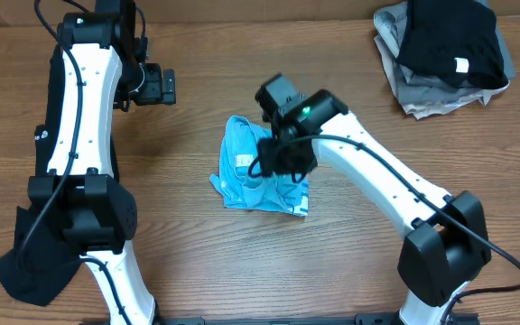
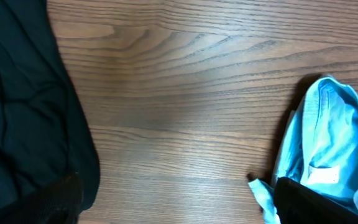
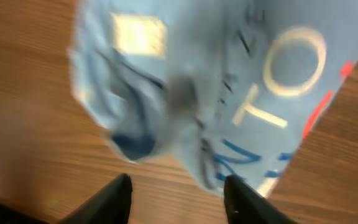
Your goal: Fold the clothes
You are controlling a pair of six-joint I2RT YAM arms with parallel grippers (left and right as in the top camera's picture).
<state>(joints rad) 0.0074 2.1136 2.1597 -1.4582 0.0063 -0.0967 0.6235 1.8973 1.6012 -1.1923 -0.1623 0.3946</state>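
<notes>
Wood table (image 1: 206, 54) under blue T-shirt (image 1: 242, 176), clothes pile (image 1: 445, 54)

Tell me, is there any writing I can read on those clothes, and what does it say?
"O" and "T", cream print on the blue T-shirt; the blue letters below are too blurred.
Its neck label: unreadable.
White tag on the black garment: too small to read.
</notes>
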